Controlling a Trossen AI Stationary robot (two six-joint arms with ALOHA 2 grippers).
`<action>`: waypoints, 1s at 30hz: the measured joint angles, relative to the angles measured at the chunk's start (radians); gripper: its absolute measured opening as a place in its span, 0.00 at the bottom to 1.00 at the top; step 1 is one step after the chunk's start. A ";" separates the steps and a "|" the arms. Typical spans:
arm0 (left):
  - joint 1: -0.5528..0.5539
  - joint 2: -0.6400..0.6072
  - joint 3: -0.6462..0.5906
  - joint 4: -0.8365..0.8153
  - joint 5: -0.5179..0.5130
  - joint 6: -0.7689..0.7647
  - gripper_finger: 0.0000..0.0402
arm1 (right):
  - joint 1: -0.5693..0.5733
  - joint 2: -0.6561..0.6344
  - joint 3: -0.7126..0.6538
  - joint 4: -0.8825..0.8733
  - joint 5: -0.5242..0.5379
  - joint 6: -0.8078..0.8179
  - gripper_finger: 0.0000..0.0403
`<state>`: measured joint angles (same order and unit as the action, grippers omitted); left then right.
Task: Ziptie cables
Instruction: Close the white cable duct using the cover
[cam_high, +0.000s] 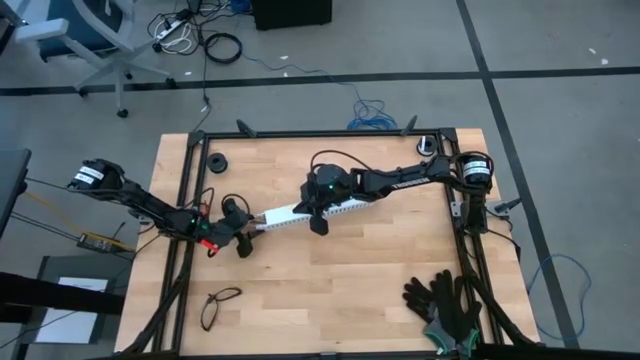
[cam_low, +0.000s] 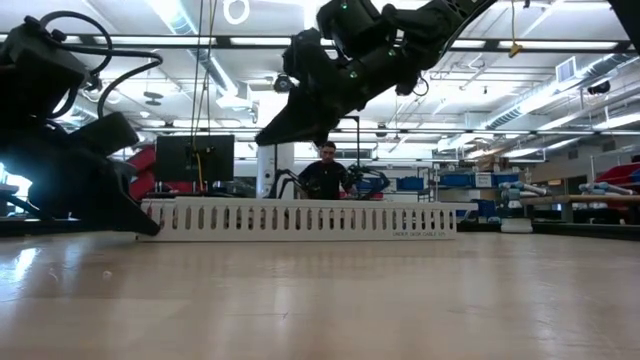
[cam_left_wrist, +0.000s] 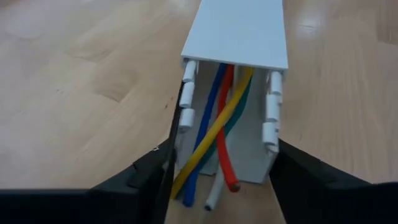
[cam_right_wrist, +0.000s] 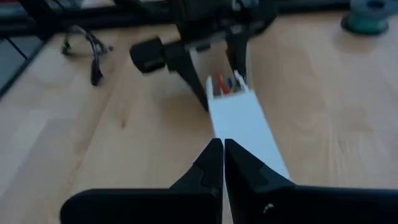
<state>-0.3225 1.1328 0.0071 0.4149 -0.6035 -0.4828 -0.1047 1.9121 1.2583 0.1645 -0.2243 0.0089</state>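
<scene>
1. High view: the white rail (cam_high: 300, 212) lies slantwise on the wooden table (cam_high: 330, 290). The right gripper (cam_high: 318, 226) hangs over its middle and covers much of it. The left gripper (cam_high: 246, 236) sits at the rail's left end; its fingers are too dark and small here to read. The cables cannot be made out from above. Eyeglasses (cam_high: 218, 304) lie near the front edge, black gloves (cam_high: 442, 302) at the front right, and a black roll (cam_high: 218, 161) sits at the back left.

2. Low view: the rail (cam_low: 300, 218) shows side-on, its slotted wall facing the camera. The right arm (cam_low: 340, 70) hovers above it without touching. The left gripper's dark bulk (cam_low: 60, 170) meets the rail's end, and the contact itself is lost in shadow. A person (cam_low: 325, 175) stands behind, partly hidden by the rail.

3. Left wrist view: the cables (cam_left_wrist: 214, 134), blue, yellow, orange, green and white, run inside the covered rail (cam_left_wrist: 239, 28) and their cut ends stick out of its open end. The fingers (cam_left_wrist: 314, 180) stand spread on either side of that end, near its walls; whether they press it I cannot tell.

4. Right wrist view: the right gripper (cam_right_wrist: 224, 155) has its fingers pressed together, holding nothing, above the rail's lid (cam_right_wrist: 245, 124). Cable tips (cam_right_wrist: 225, 84) peek out at the far end, where the left gripper (cam_right_wrist: 214, 53) straddles it.
</scene>
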 joint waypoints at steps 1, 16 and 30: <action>0.000 0.000 0.000 0.003 -0.002 0.005 0.52 | 0.000 0.000 0.000 -0.018 0.009 0.000 0.00; 0.000 0.001 0.000 0.007 -0.023 0.008 0.47 | -0.039 0.125 0.008 -0.065 0.084 0.012 0.00; 0.000 0.000 0.000 0.013 -0.008 0.002 0.49 | -0.025 0.347 0.306 0.002 -0.085 -0.021 0.00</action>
<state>-0.3222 1.1328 0.0074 0.4275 -0.6117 -0.4812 -0.1293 2.2588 1.5644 0.1670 -0.3095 -0.0119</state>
